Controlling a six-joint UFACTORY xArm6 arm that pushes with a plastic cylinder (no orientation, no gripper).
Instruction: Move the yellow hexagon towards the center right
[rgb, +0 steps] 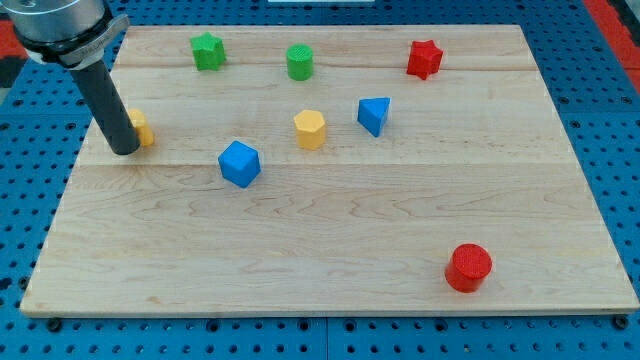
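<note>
The yellow hexagon (310, 129) sits on the wooden board (330, 240) a little above and left of its middle. My tip (124, 150) rests at the board's left side, far to the left of the hexagon. A second yellow block (141, 127), partly hidden behind the rod, touches the rod's right side; its shape cannot be made out.
A blue block (239, 163) lies left of and below the hexagon. A blue triangle (374, 115) lies just to its right. A green star (208, 51), a green cylinder (300, 61) and a red star (424, 58) line the top. A red cylinder (468, 267) sits at bottom right.
</note>
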